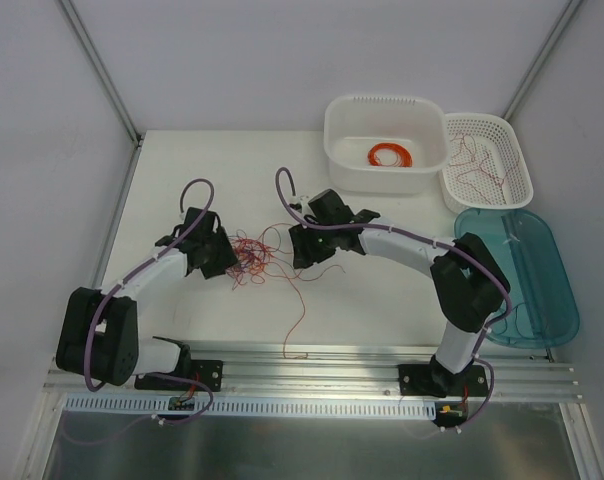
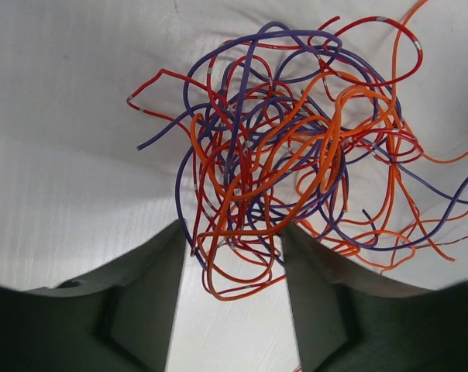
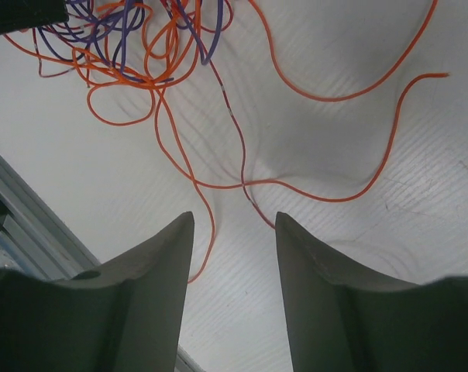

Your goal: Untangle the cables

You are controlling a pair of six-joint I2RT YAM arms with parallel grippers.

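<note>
Knot of thin red, orange and purple wires (image 2: 273, 155) mid white desk (image 1: 182, 170), cropped in right wrist view; left gripper (image 2: 232, 232) and right gripper (image 3: 234, 221) jaws apart.

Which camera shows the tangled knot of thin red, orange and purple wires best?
Left wrist: the red, orange and purple wire knot fills the frame, strands distinct. Top view shows only a small scribble; right wrist catches just its edge.

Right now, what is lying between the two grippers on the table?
The tangle of thin red, orange and purple cables lies between the left gripper and the right gripper, as the top view shows.
</note>
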